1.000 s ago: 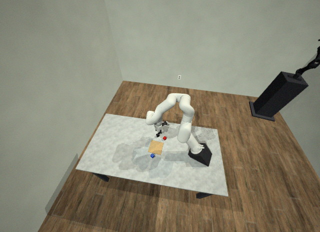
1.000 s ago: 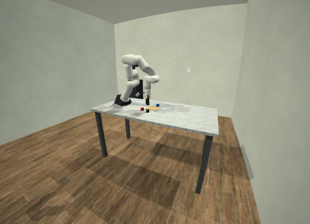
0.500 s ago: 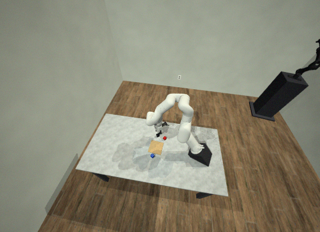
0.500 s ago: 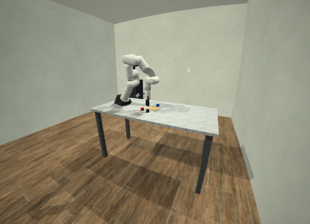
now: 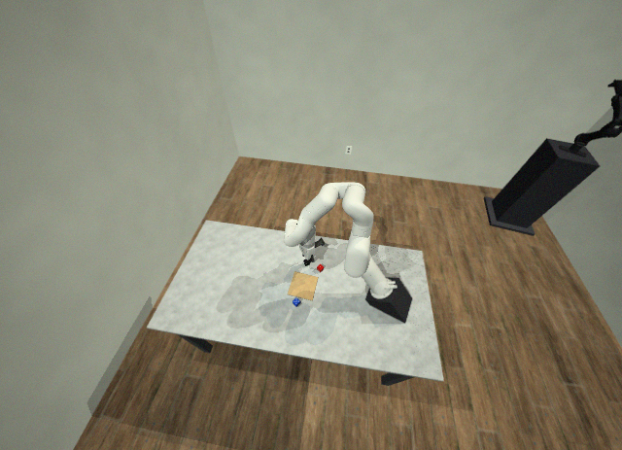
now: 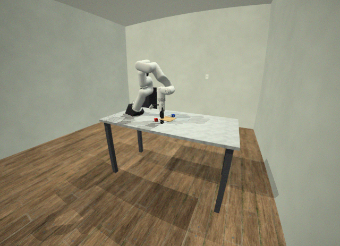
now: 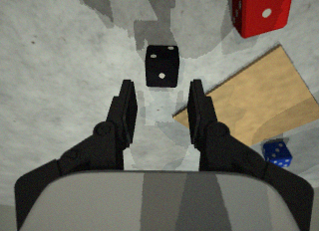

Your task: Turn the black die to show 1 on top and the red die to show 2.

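Note:
The black die [image 6: 162,121] [image 7: 161,67] lies on the table off the mat; a one-pip face and a two-pip face show in the wrist view. I cannot tell surely which is on top. My gripper [image 6: 161,117] [image 7: 161,94] is partly open and empty above the table, with the black die just beyond its fingertips in the wrist view. The red die [image 5: 320,267] [image 6: 155,119] [image 7: 264,14] lies off the mat, one pip on its large visible face. The tan mat [image 5: 302,286] [image 6: 168,119] [image 7: 249,102] lies flat, with no die on it.
The blue die [image 5: 296,302] [image 6: 173,115] [image 7: 277,153] lies beside the mat, on the opposite side from the red die; a three-pip face shows in the wrist view. The dark arm base [image 5: 397,299] [image 6: 133,110] stands on the table [image 5: 200,279] [image 6: 203,130].

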Controlling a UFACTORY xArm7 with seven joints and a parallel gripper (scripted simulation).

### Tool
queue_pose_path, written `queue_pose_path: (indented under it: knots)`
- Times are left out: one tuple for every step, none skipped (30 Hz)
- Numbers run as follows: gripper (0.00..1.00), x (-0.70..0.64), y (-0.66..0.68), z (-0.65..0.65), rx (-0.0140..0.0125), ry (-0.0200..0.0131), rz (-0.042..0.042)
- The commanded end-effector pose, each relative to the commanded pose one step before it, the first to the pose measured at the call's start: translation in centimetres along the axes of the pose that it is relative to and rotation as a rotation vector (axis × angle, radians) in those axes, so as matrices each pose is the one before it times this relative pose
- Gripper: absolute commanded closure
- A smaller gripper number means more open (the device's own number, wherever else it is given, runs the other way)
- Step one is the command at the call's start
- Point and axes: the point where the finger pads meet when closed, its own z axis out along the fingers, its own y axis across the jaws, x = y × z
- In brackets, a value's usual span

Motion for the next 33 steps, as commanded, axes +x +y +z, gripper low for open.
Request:
queue_pose_path:
  knots:
    - [0.53,-0.065,-0.082,0.676,0.00188,-0.00136,0.00005]
    - [0.53,0.001,0.0,0.132,0.0,0.0,0.0]
    - [0.53,0.001,0.0,0.126,0.0,0.0,0.0]
    - [0.53,0.001,-0.001,0.119,0.0,0.0,0.0]
    - [0.53,0.001,-0.001,0.112,0.0,0.0,0.0]
    - [0.53,0.001,0.0,0.104,0.0,0.0,0.0]
    - [0.53,0.001,0.0,0.096,0.0,0.0,0.0]
    - [0.53,0.0,0.0,0.0,0.0,0.0,0.0]
    - [0.53,0.0,0.0,0.0,0.0,0.0,0.0]
    - [0.53,0.001,0.0,0.088,0.0,0.0,0.0]
    - [0.53,0.0,-0.001,0.08,0.0,0.0,0.0]
    - [0.53,0.0,0.0,0.072,0.0,0.0,0.0]
    - [0.53,0.0,0.0,0.063,0.0,0.0,0.0]
    - [0.53,0.0,0.0,0.055,0.0,0.0,0.0]
    - [0.53,0.0,0.0,0.047,0.0,0.0,0.0]
    - [0.53,0.0,0.0,0.039,0.0,0.0,0.0]
    - [0.53,0.0,0.0,0.031,0.0,0.0,0.0]
    - [0.53,0.0,0.0,0.025,0.0,0.0,0.0]
    - [0.53,0.0,0.0,0.018,0.0,0.0,0.0]
    - [0.53,0.0,0.0,0.013,0.0,0.0,0.0]
    - [0.53,0.0,0.0,0.008,0.0,0.0,0.0]
    - [0.53,0.0,0.0,0.004,0.0,0.0,0.0]
    - [0.53,0.0,0.0,0.002,0.0,0.0,0.0]
    - [0.53,0.0,0.0,0.0,0.0,0.0,0.0]
    - [0.53,0.0,0.0,0.0,0.0,0.0,0.0]
    - [0.53,0.0,0.0,0.0,0.0,0.0,0.0]
    - [0.53,0.0,0.0,0.0,0.0,0.0,0.0]
    - [0.53,0.0,0.0,0.0,0.0,0.0,0.0]
    - [0.53,0.0,0.0,0.0,0.0,0.0,0.0]
    - [0.53,0.0,0.0,0.0,0.0,0.0,0.0]
    - [0.53,0.0,0.0,0.0,0.0,0.0,0.0]
    - [0.53,0.0,0.0,0.0,0.0,0.0,0.0]
    - [0.53,0.0,0.0,0.0,0.0,0.0,0.0]
